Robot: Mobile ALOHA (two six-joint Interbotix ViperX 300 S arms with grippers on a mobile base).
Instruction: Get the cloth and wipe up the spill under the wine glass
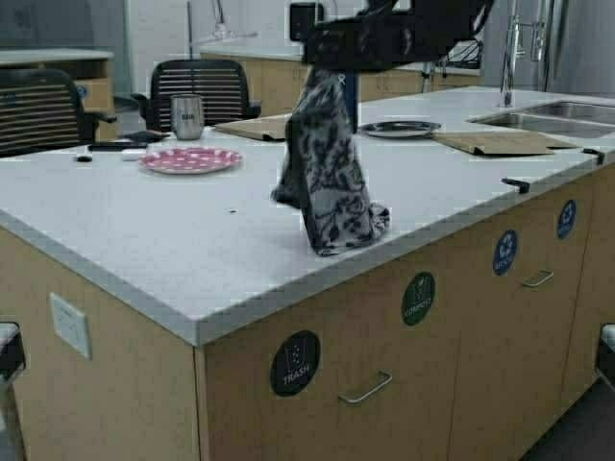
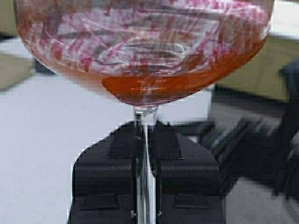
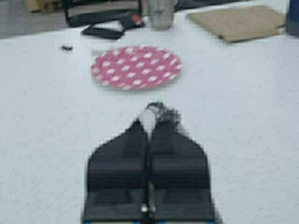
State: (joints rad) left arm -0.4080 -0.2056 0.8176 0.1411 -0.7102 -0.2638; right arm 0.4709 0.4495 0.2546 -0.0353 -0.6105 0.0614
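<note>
Cloth (image 1: 327,178) hangs from right gripper (image 3: 148,122), pinched tight, its low end resting on counter (image 1: 144,240) near front edge. Left gripper (image 2: 145,140) clamps wine glass (image 2: 142,51) stem; bowl holds shallow reddish liquid.

High view overlooks the counter (image 1: 144,230) from the front; right wrist view shares its pink plate (image 3: 136,67)

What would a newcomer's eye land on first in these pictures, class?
The dark grey-black and white floral cloth dangles from the right gripper above the white countertop, its lower end touching near the front edge. In the left wrist view, the left gripper pinches the clear stemmed wine glass holding pink liquid.
</note>
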